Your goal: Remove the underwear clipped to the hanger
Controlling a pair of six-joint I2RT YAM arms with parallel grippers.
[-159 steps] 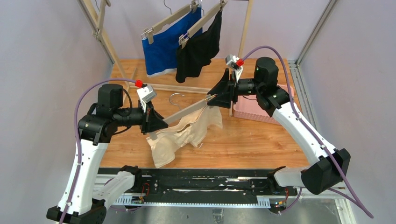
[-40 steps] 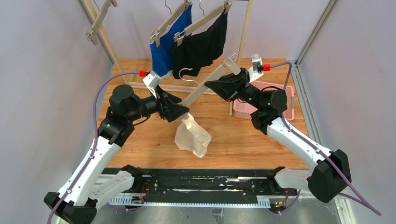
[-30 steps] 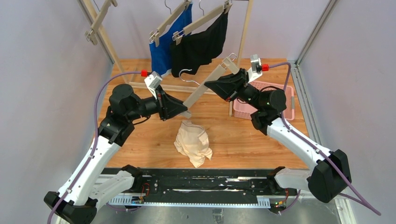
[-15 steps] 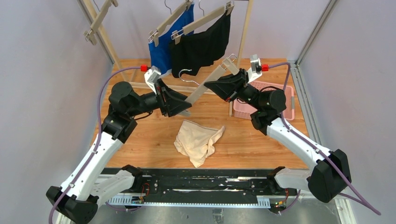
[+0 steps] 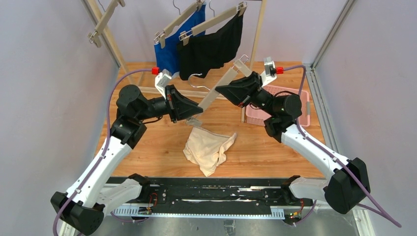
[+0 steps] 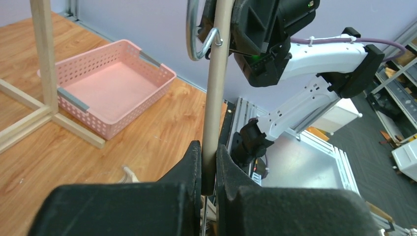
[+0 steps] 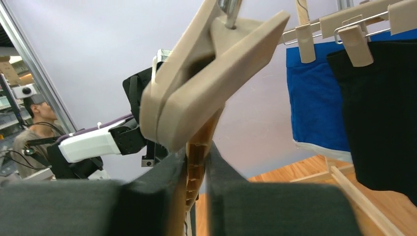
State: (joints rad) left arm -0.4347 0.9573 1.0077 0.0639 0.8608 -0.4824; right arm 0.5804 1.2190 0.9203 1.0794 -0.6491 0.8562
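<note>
one of three done, by my count: the cream briefs (image 5: 209,149) lie loose on the counter (image 5: 265,147), below the bare hanger (image 5: 210,98) that my left claw (image 5: 198,109) and right claw (image 5: 221,90) each pinch near one end. blue briefs (image 5: 172,53) and black briefs (image 5: 211,49) hang clipped on the rack (image 5: 259,29). the pink basket (image 6: 98,123) holds nothing.

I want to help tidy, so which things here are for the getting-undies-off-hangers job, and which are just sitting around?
For the job: cream underwear (on the table), blue underwear and black underwear (clipped up), bare hanger, left tool, right tool.
Just lying about: pink basket.
</note>
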